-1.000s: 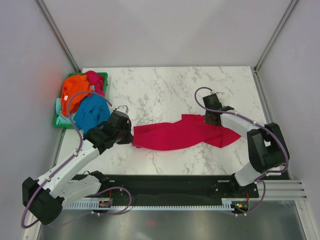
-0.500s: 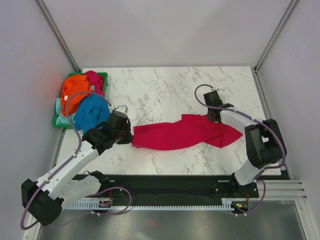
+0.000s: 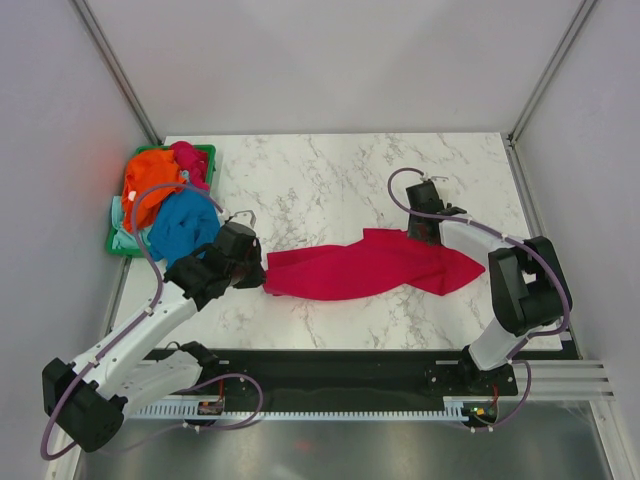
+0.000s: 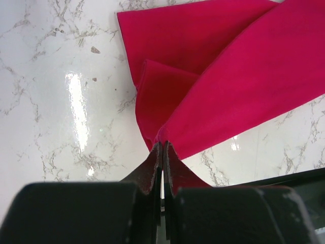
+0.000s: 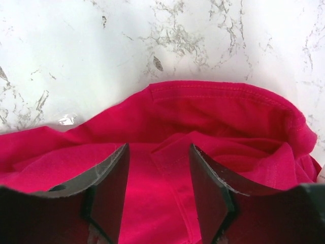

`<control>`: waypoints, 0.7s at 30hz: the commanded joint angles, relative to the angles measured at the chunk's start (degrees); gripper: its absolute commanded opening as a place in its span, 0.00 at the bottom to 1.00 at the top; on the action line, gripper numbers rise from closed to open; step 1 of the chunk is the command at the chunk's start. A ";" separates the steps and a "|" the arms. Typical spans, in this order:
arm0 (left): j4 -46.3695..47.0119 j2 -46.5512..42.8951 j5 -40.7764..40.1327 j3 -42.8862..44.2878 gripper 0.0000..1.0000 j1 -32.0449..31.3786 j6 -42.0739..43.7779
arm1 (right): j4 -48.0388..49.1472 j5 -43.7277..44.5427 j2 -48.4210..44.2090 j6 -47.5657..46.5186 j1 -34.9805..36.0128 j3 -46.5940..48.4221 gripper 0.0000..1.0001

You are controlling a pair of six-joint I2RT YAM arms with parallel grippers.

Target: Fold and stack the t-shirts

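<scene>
While the left gripper (image 3: 264,276) has its fingers pressed tight together on the left tip of the magenta-red shirt (image 3: 370,265), that shirt lies stretched in a loose band across the middle of the marble table (image 3: 330,170), running left to right. The left wrist view confirms it: cloth pinched right at the fingertips and fanning out from there in folds. Over on the right, the right gripper (image 3: 426,234) sits at the shirt's far right edge, fingers (image 5: 114,183) apart, a hemmed fold lying loose between them, nothing squeezed. Far left corner now: the green basket (image 3: 207,152) holds the orange shirt (image 3: 150,180), the blue shirt (image 3: 182,225) spilling over its near side, and the pale mint shirt (image 3: 120,238) peeking out at the left.
</scene>
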 commanded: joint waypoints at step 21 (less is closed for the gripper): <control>0.54 -0.56 -0.61 -0.58 0.02 -0.06 1.02 | 1.02 1.33 -3.57 -1.03 -0.25 -2.51 0.00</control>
